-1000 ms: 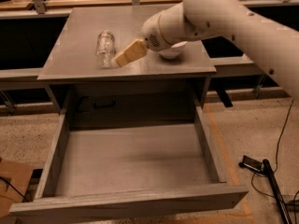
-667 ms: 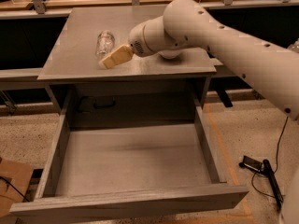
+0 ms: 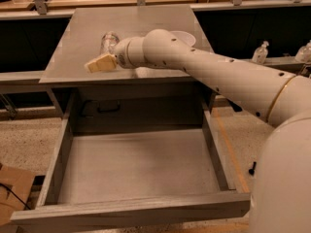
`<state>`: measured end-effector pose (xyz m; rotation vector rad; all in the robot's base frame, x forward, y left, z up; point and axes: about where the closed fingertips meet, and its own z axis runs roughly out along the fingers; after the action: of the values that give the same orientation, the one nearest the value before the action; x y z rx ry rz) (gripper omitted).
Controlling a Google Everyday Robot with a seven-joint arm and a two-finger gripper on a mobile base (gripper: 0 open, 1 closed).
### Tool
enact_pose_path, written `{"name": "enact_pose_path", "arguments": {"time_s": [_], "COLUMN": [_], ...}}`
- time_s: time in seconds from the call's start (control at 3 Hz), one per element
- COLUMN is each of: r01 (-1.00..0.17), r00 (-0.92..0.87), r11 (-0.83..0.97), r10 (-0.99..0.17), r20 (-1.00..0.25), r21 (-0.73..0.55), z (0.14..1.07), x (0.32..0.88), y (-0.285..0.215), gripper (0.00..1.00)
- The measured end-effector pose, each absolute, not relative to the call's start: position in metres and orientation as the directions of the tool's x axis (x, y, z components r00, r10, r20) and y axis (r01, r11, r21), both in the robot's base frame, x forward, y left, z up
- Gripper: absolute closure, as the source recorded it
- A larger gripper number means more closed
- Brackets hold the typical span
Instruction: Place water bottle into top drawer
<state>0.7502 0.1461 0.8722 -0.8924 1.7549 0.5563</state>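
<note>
The water bottle (image 3: pixel 109 41), clear plastic, lies on top of the grey cabinet (image 3: pixel 141 23), left of centre, and the arm partly hides it. My gripper (image 3: pixel 98 63), with tan fingers, hovers over the cabinet top just in front of and left of the bottle, pointing left. It holds nothing that I can see. The top drawer (image 3: pixel 138 166) is pulled wide open below the cabinet top and its grey floor is bare.
A white bowl (image 3: pixel 185 37) sits on the cabinet top behind my arm. Small clear bottles (image 3: pixel 261 53) stand on a low shelf at the right. A cardboard piece (image 3: pixel 12 188) lies on the floor at the left. My arm crosses the right side of the view.
My gripper has swung left across the cabinet top, past the bottle's front side. The bottle lies where it was.
</note>
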Motion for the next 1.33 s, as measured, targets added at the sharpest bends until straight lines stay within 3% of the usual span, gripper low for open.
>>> {"name": "enact_pose_path", "arguments": {"time_s": [0.33,1.0,1.33], "r01": [-0.769,-0.739,-0.745], "r00": [-0.192,-0.241,-0.203], "r11": [0.639,0.667,0.665], "r10": [-0.234,-0.134,-0.166], "r20": [-0.953,-0.961,-0.965], "r21": [-0.001,0.092,0.042], "z": [0.865,0.847,0.857], "x": [0.765,0.772,0.762], "y": [0.17,0.173,0.155], "gripper": [0.0,0.48,0.7]}}
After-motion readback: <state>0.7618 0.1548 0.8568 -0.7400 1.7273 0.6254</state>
